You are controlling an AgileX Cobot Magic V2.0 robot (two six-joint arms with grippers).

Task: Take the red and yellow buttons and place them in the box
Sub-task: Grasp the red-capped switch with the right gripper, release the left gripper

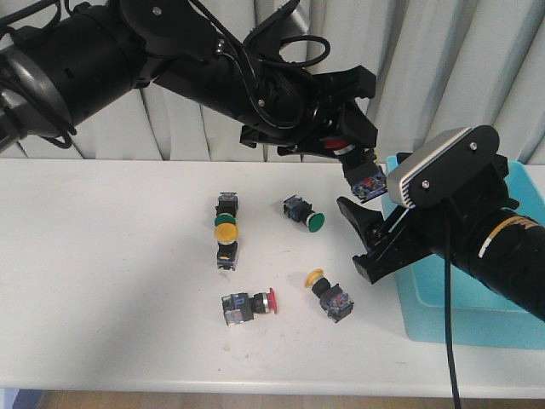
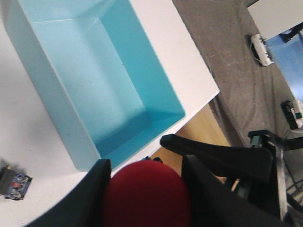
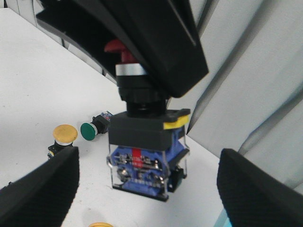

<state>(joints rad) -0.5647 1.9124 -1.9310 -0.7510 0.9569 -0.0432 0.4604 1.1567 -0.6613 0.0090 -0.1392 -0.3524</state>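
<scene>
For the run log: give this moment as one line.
left gripper: shut on red button, held by its cap near box | right gripper: open, nothing held | table: two yellow buttons, one red

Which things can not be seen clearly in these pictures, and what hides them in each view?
- Box: front view, mostly covered by the right arm.
- Red button held by the left gripper: front view, cap partly hidden by the fingers; left wrist view shows only the blurred cap.
- Yellow button: right wrist view, cut by the frame edge.
- Right gripper: right wrist view shows only blurred fingers.
</scene>
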